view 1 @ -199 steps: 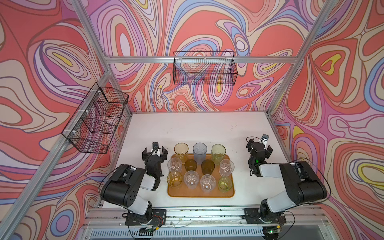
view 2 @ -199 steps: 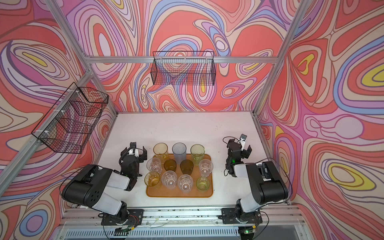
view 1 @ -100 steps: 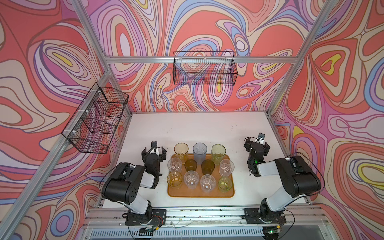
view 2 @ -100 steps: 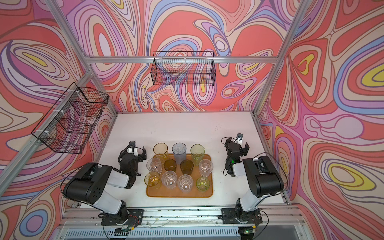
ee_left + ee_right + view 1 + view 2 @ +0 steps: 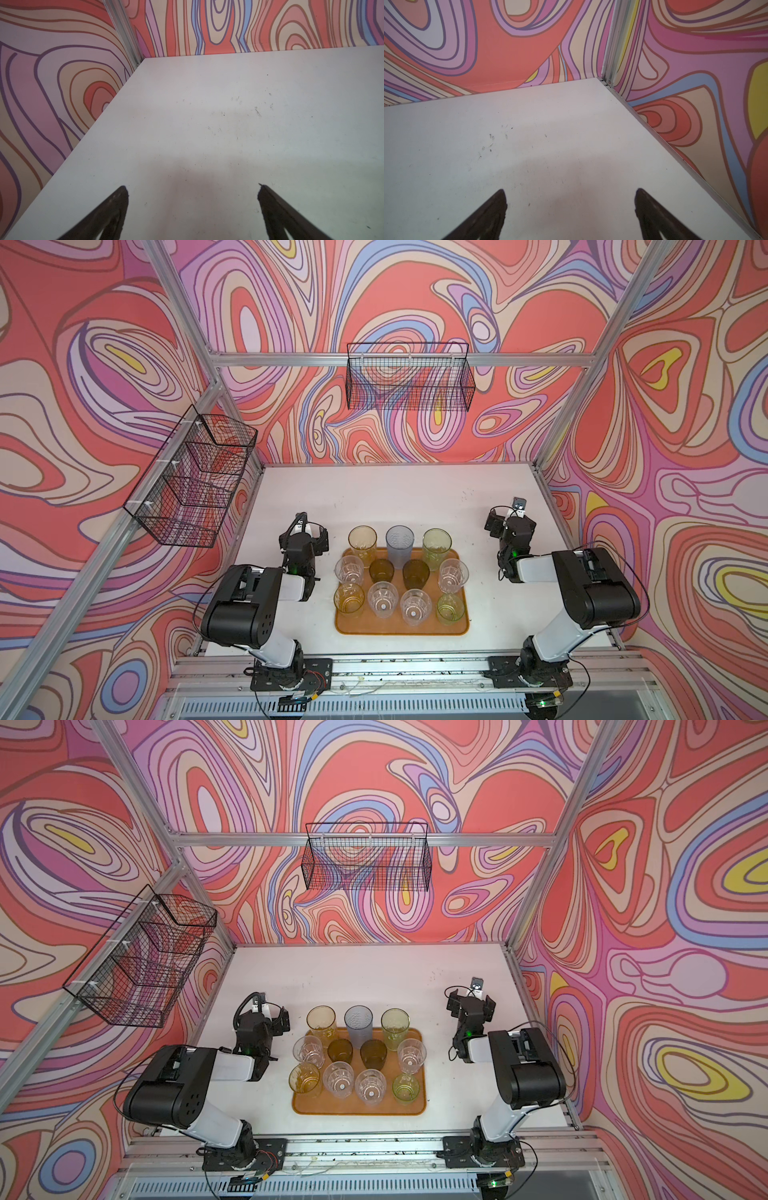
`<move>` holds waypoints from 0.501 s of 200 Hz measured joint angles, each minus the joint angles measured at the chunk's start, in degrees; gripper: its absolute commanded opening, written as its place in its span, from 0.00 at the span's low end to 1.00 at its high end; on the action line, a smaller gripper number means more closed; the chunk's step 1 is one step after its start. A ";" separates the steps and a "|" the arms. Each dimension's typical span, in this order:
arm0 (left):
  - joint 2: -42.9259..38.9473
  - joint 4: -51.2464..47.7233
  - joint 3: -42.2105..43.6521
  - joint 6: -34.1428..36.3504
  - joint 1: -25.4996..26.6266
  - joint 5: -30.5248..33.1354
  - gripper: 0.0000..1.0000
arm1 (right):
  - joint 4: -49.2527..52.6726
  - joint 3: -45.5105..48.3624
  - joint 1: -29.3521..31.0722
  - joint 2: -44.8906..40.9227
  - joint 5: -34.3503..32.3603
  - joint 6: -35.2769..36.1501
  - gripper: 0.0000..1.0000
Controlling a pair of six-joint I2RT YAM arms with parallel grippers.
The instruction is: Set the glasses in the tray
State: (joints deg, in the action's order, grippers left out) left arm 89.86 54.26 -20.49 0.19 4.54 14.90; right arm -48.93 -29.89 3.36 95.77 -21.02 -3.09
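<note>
Left wrist view showed your left gripper point(image 5: 192, 188) with its fingers spread wide apart, nothing between them, only bare white table point(image 5: 228, 104) below. Right wrist view, same story: right gripper point(image 5: 570, 190) with fingers wide apart, holding nothing, aimed at the table's far right corner.

In both top views your grippers sat either side of the tray point(image 5: 399, 628), left one just beside its far left corner, right one well apart on the right. Neither touched a glass.

All eleven glasses stood upright on the orange-brown tray:
- Far row: yellow tall tumbler point(image 5: 362, 541), grey-blue tall tumbler point(image 5: 400, 541), yellow-green tall tumbler point(image 5: 436, 545). Their bases sat right at the far rim.
- Middle row: clear faceted tumbler point(image 5: 349, 570), two dark olive-brown tumblers point(image 5: 381, 571) point(image 5: 415, 573), another clear one point(image 5: 453, 574).
- Near row: amber tumbler point(image 5: 349, 599), two clear ones point(image 5: 382, 599) point(image 5: 415, 605), green tumbler point(image 5: 450, 608).

The tray's near strip was bare. Black wire baskets hung on the back wall point(image 5: 409, 381) and the left wall point(image 5: 191, 477).
</note>
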 measured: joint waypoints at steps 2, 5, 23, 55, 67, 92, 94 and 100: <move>-0.02 -0.09 0.00 -0.02 0.00 -0.02 1.00 | 0.07 0.00 -0.02 0.00 0.07 0.00 0.98; -0.02 -0.15 0.00 -0.02 0.02 -0.09 1.00 | 0.15 0.00 -0.02 0.00 0.24 0.00 0.98; -0.02 -0.50 0.00 -0.04 0.00 -0.15 1.00 | -0.37 0.42 -0.04 0.02 1.18 0.00 0.98; -0.02 -0.66 0.00 -0.07 0.02 -0.15 1.00 | -4.20 3.23 -0.04 0.04 3.26 0.20 0.98; -0.02 -0.70 0.02 -0.07 0.00 -0.15 1.00 | -8.50 5.64 0.00 1.07 4.28 0.87 0.98; -0.11 -0.72 0.00 -0.07 0.02 -0.17 1.00 | -9.35 6.60 0.00 2.49 5.66 1.20 0.98; -0.11 -0.72 0.02 -0.07 0.02 -0.17 1.00 | -9.35 6.58 0.00 2.51 5.66 1.20 0.98; -0.11 -0.74 0.02 -0.07 0.00 -0.17 1.00 | -9.38 6.43 -0.02 2.58 5.75 1.18 0.98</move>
State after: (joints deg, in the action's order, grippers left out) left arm 89.76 53.52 -20.47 0.12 4.54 14.72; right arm -58.30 -23.46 3.33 98.35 -15.27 -1.91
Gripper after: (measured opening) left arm 0.999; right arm 0.984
